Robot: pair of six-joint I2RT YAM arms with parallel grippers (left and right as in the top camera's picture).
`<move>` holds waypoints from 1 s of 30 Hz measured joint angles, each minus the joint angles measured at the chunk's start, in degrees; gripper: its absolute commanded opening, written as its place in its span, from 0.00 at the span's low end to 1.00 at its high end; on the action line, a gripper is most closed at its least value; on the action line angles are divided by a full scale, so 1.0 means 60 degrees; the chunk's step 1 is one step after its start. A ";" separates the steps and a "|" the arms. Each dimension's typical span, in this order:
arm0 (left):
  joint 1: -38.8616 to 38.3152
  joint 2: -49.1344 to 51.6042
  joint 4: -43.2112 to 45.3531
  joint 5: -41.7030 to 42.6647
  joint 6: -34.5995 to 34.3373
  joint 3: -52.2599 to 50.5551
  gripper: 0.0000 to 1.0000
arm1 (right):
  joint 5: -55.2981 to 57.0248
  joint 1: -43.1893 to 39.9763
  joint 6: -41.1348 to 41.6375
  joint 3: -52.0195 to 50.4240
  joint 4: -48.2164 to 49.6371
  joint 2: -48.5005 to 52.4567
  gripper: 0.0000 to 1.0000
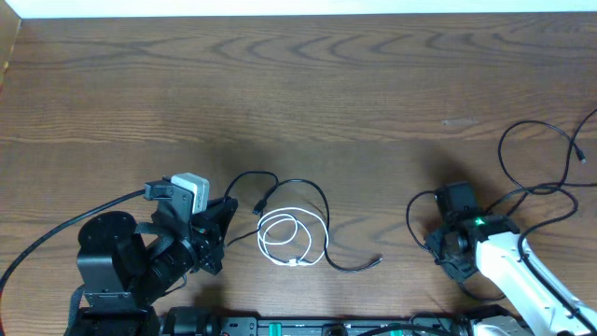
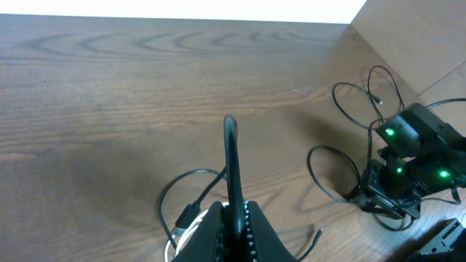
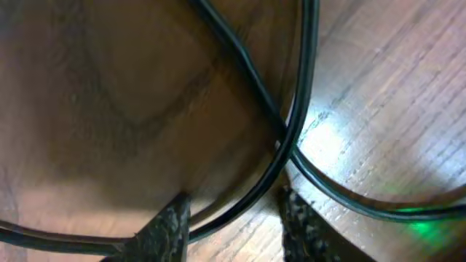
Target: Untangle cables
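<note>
Overhead view of a brown wooden table [image 1: 298, 75] w/ two robot arms at its near edge and three thin cables on it.

Near the middle of the near edge lies a white cable [image 1: 278, 217]. It is wound in a small round coil, so it has no real long axis. Its connector sits on the side toward the near edge. A black cable [image 1: 326, 224] arcs over and around that coil. Its long axis runs approx. left to right, and its free plug [image 1: 378, 261] points toward the right edge. The two overlap, which is prob. why the left gripper [image 2: 230, 135] sits just left of them, high over the table. Its fingers are pressed flat together, clenched. Can't tell whether a strand is pinched btwn them.

A second black cable [image 3: 306, 73] sprawls by the right edge in wide loose loops. Its long axis runs from the right gripper [image 3: 233, 218] out toward the far right corner, w/ a small plug end [image 1: 581, 156] close to that edge. It lies well apart from the other two. The right gripper is low on the table, astride one loop. The wrist view shows two strands crossing just ahead of the fingertips. One strand passes btwn the jaws w/ wood visible either side, so the jaws are released, part-spread and not gripping. Judgement: it is lined up to pinch near the crossing, where a pull would open the loop.
</note>
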 measured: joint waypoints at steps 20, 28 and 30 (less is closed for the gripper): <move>0.0000 0.0000 -0.0058 0.0000 0.0000 0.0000 0.08 | -0.0025 -0.0947 -0.1920 0.0943 0.1719 0.0091 0.01; 0.0000 0.0000 -0.0076 0.0000 0.0000 0.0000 0.08 | -0.0149 -0.4539 -0.4331 0.5621 0.0368 0.0127 0.01; 0.0000 0.0000 -0.0076 -0.0004 0.0000 0.0000 0.08 | -0.0076 -0.5628 -0.4637 0.6462 0.0350 0.0124 0.01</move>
